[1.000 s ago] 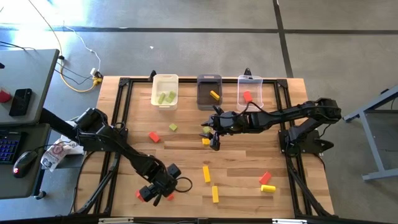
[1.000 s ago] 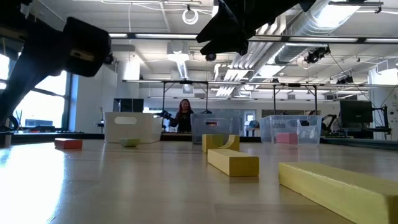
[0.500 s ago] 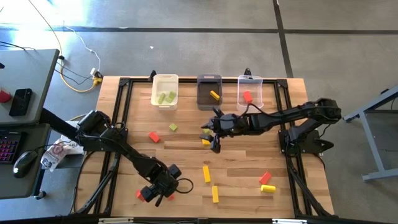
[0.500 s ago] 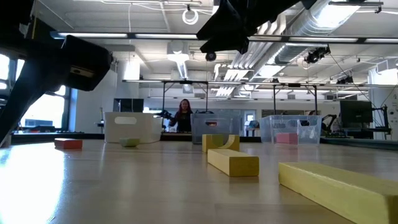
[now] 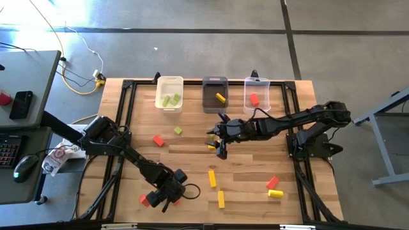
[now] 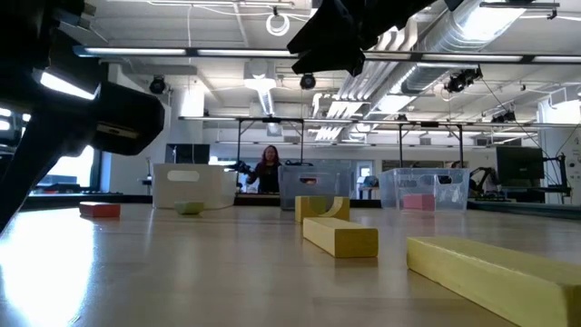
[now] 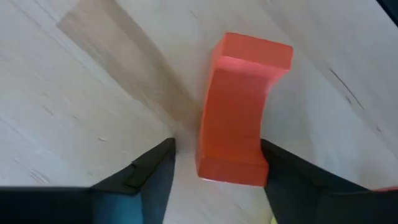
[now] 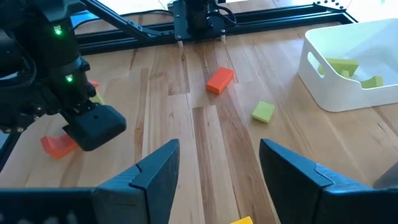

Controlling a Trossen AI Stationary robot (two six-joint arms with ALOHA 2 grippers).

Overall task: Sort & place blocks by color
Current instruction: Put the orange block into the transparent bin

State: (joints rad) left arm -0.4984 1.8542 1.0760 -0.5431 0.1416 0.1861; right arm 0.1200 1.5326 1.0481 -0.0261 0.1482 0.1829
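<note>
Lowered a little since the earlier frame, the left claw (image 5: 160, 199) hangs at the near-left of the tabletop (image 5: 192, 160), its fingers (image 7: 149, 171) spread but not touching a red block (image 7: 239, 112) that lies flat between them. That block's long axis runs straight ahead, parallel to the fingers, so closing would pinch its long sides. Further out, the right claw (image 5: 219, 145), likewise spread, holds nothing and hovers mid-table above a yellow block (image 5: 211, 146); it is far from the red one.

Room was a big open lab: grey concrete floor (image 5: 192, 51), exposed ducts (image 6: 508, 41) overhead, bright window (image 6: 64, 163) off to one side, desk (image 5: 25, 83) beside the table.
</note>
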